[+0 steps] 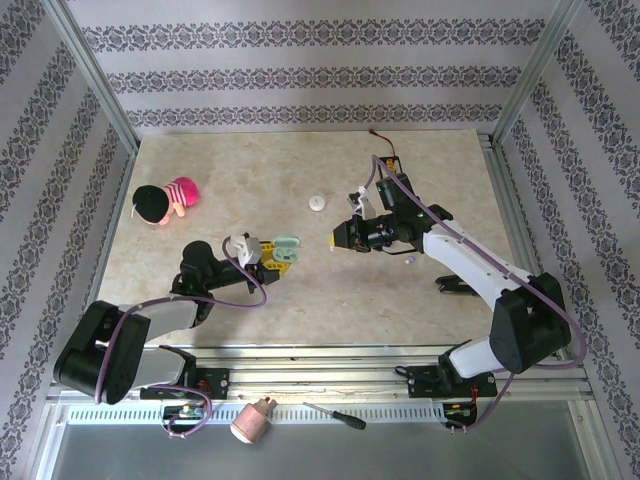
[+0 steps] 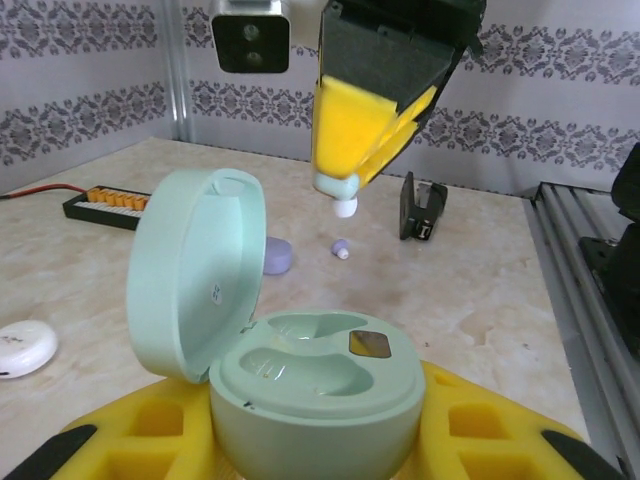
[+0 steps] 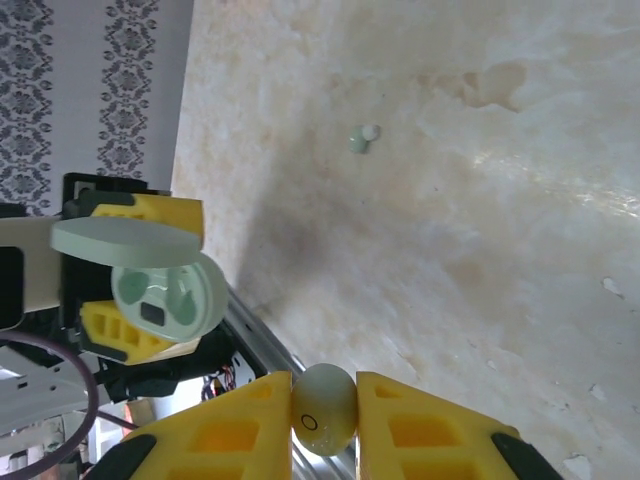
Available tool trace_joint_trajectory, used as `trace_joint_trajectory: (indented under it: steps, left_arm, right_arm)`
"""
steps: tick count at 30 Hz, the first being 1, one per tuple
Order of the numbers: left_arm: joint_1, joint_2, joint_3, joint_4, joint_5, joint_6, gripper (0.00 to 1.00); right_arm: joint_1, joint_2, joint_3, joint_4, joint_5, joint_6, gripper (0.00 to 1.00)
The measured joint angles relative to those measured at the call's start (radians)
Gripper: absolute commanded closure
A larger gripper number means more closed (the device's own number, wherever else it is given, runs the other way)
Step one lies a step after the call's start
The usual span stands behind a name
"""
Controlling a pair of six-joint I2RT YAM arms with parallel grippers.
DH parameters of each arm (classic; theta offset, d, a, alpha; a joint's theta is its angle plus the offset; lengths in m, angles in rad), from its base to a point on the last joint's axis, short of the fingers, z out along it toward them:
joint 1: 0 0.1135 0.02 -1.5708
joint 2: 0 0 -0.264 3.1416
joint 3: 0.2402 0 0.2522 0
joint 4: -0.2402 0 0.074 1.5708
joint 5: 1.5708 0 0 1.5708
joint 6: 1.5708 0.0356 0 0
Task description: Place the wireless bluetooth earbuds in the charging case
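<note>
Left arm (image 1: 165, 315) and right arm (image 1: 470, 262): black joint housings, white link shells. Lilac cable (image 3: 90, 400) runs along each. Fingers (image 3: 420, 430): yellow, rectangular recesses, black near the base.

Gripping the charging case (image 2: 315, 385) in the left gripper (image 1: 278, 253), lid standing open, and pinching an earbud (image 3: 323, 408) in the right gripper (image 1: 338, 238) just right of that case, apart from it. Finding a loose earbud (image 2: 341, 248) lying on the table farther right of the charging case, a round case (image 1: 317, 204) behind it and slightly right, a plush toy (image 1: 165, 202) behind it and well left, a screwdriver (image 1: 335, 416) well in front of it.
</note>
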Motion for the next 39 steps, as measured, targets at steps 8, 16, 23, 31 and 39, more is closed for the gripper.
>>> trace_joint_trajectory:
  steps: [8,16,23,31,39]
  left_arm:
    - [-0.021,0.065,0.037,0.051,0.088,-0.045,0.79]
    - [-0.023,0.134,0.043,0.193,0.155,-0.135,0.79]
    - [-0.023,0.174,0.043,0.282,0.174,-0.182,0.80]
    - [-0.023,0.193,0.048,0.317,0.178,-0.204,0.80]
    - [-0.023,0.195,0.050,0.321,0.175,-0.204,0.80]
  right_arm:
    - [0.133,-0.029,0.023,-0.004,-0.008,-0.084,0.80]
    - [0.180,-0.019,0.069,-0.003,-0.003,-0.147,0.80]
    - [0.201,0.003,0.080,-0.002,0.001,-0.159,0.80]
    - [0.215,0.016,0.088,0.018,0.016,-0.163,0.81]
    - [0.221,0.024,0.094,0.021,0.046,-0.163,0.82]
